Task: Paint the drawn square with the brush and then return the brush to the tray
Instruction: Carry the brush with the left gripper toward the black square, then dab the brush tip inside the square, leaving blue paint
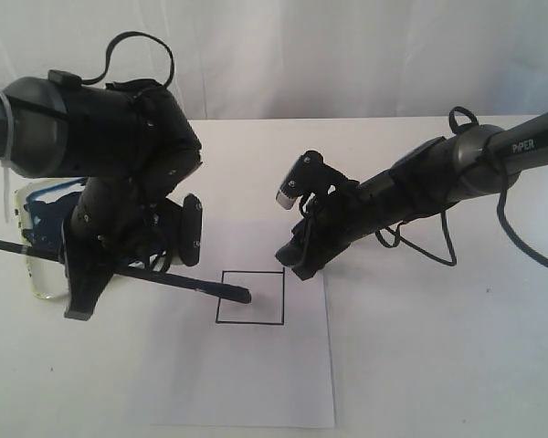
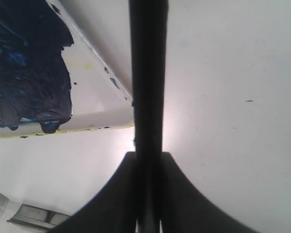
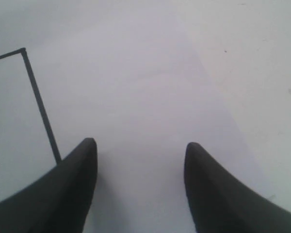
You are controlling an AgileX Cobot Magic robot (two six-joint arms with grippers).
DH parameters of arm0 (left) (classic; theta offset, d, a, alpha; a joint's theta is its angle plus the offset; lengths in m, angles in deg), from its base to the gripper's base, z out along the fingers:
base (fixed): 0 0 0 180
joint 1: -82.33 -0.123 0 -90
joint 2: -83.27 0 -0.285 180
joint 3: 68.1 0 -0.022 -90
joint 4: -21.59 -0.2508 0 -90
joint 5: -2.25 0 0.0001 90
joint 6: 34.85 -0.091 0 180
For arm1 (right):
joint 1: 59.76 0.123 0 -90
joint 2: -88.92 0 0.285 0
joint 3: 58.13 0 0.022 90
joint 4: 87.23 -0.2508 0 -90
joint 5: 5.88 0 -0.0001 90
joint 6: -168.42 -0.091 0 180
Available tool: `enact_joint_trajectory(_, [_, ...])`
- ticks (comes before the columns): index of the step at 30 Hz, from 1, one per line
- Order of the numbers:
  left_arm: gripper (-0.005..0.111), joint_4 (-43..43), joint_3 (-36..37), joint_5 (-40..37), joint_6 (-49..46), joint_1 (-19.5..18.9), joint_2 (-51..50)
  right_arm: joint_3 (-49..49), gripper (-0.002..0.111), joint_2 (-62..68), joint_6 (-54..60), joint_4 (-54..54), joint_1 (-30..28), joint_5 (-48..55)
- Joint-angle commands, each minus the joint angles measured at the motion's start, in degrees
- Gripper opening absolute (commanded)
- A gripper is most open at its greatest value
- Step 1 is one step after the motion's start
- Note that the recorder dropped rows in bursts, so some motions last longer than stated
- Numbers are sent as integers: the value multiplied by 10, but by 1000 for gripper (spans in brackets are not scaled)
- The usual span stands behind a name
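— At far left, what lies beneath the arm?

— Tray [image 1: 38, 290]: pale rim, floor smeared dark blue, resting on the table to the left of the paper sheet [image 1: 256, 383]. The rear end of the brush [image 1: 201, 288] passes over it.

— And the left gripper [image 1: 135, 263]?

— Clamped on the brush handle, well back from the bristles; the left wrist view shows the handle pinched between both jaws. The loaded tip lies inside the drawn square [image 1: 260, 308], near its centre. The interior looks white, so painting is judged barely begun.

— Further right?

— Right gripper [image 3: 138, 149]: fingers spread, holding nothing, low by the square's upper right corner. Whether it touches the paper cannot be told.

— What could go wrong?

— Three hazards, as judgements. A grip so far from the tip amplifies small wrist errors, so strokes may cross the outline. Heavy downward pressure could drag the sheet if nothing pins it. The handle might twist in the jaws and smear paint unevenly.
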Motion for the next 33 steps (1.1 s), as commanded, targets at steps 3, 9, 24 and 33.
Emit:
enact_joint_trajectory(3, [0,-12,2,-9,18,3,-9,1,51,8,4,13,-1,-20])
enact_joint_trajectory(9, [0,-11,2,8,18,4,-8,1,51,8,4,13,-1,-21])
enact_joint_trajectory(24, [0,-9,2,46,27,5,-8,1,51,8,16,13,-1,-24])
enact_joint_trajectory(33, [0,2,2,65,27,5,-9,1,51,8,16,13,-1,-24])
